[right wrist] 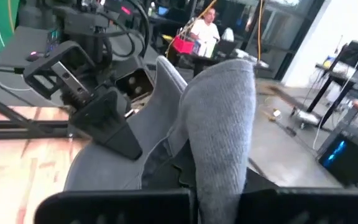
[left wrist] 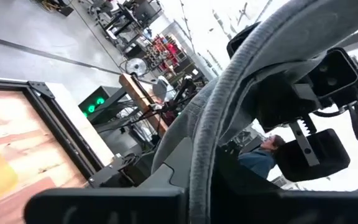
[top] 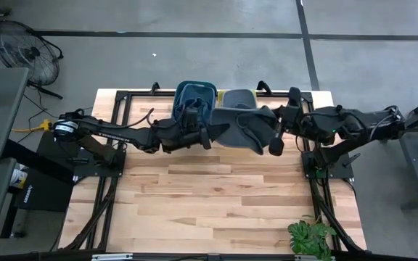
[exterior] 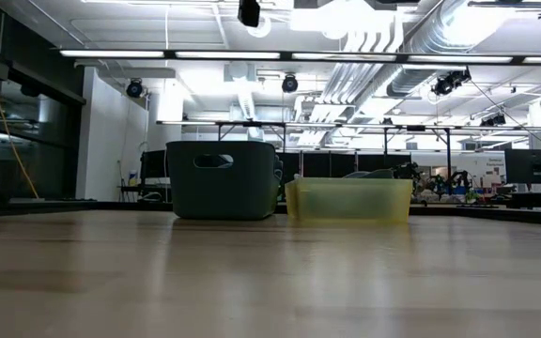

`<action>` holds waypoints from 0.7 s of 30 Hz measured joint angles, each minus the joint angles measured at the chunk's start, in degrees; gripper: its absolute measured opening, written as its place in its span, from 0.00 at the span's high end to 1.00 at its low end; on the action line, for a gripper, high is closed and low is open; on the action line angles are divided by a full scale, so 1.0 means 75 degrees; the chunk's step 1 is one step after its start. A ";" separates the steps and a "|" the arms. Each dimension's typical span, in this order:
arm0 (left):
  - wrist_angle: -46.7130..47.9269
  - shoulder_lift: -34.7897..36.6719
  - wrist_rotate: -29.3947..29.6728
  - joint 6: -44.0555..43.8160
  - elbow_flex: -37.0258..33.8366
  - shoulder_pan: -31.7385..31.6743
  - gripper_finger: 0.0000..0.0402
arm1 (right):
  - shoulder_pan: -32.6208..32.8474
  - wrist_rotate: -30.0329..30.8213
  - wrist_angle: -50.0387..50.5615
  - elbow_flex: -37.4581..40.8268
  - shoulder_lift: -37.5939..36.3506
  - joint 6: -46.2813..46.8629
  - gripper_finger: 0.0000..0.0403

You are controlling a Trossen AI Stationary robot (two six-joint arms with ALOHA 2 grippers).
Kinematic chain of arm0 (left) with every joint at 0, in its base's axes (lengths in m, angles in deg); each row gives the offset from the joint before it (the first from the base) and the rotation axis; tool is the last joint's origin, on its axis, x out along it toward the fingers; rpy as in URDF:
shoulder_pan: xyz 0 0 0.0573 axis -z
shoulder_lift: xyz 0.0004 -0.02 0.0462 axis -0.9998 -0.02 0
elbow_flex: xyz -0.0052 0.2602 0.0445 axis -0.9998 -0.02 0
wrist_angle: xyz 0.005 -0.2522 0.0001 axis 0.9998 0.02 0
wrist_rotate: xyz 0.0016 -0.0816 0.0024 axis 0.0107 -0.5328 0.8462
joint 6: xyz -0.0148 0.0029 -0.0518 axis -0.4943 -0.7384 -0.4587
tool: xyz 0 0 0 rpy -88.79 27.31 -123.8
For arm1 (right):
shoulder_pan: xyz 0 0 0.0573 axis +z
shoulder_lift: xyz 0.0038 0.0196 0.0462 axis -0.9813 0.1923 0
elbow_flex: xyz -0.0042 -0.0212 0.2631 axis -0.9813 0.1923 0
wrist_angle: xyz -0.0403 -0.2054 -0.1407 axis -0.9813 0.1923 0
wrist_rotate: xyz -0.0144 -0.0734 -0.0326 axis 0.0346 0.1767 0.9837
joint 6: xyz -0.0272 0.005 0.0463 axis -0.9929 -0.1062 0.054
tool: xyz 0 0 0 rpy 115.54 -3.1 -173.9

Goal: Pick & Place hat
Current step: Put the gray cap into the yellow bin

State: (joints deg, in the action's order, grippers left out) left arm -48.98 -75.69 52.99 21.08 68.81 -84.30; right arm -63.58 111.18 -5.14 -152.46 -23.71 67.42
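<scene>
A grey hat (top: 238, 125) hangs between my two grippers above the table's far middle, just in front of a blue bin (top: 196, 94) and a yellowish bin (top: 239, 96). My left gripper (top: 207, 135) is shut on the hat's left side. My right gripper (top: 273, 142) is shut on its right side. The hat also shows in the left wrist view (left wrist: 229, 106) and the right wrist view (right wrist: 219, 106). In the low view neither the hat nor the grippers show. My left gripper pinches the hat's rim (left wrist: 201, 180) between its two fingers, coming level from the table's left. The hat is lifted clear of the table and runs from the fingers toward the other gripper. My right gripper pinches a folded part of the hat's grey edge (right wrist: 219, 180) between its two fingers, coming level from the table's right. The hat is clear of the table and bulges up in front of the fingers.
The two bins stand side by side at the far edge, dark bin (exterior: 224, 178) left and yellow bin (exterior: 350, 199) right in the low view. A potted plant (top: 310, 238) sits at the near right corner. People show in the room beyond (right wrist: 204, 28).
</scene>
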 joint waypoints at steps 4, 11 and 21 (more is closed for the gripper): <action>0.0058 -0.0004 -0.0031 0.0082 -0.0005 0.0000 0.98 | 0.0009 -0.0178 0.0456 0.0000 -0.0105 0.0468 0.96; 0.0211 -0.0008 -0.0317 0.0154 -0.0008 -0.0012 0.99 | 0.0009 -0.0332 0.0598 0.0000 -0.0615 0.1140 0.77; 0.1455 -0.0014 -0.3001 -0.0279 -0.0022 -0.0384 0.99 | 0.0009 -0.2023 0.1178 -0.0009 -0.1666 0.2289 0.53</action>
State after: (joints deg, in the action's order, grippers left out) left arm -38.07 -75.79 30.48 18.99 68.64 -87.17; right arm -63.51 96.00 3.70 -152.53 -36.21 84.58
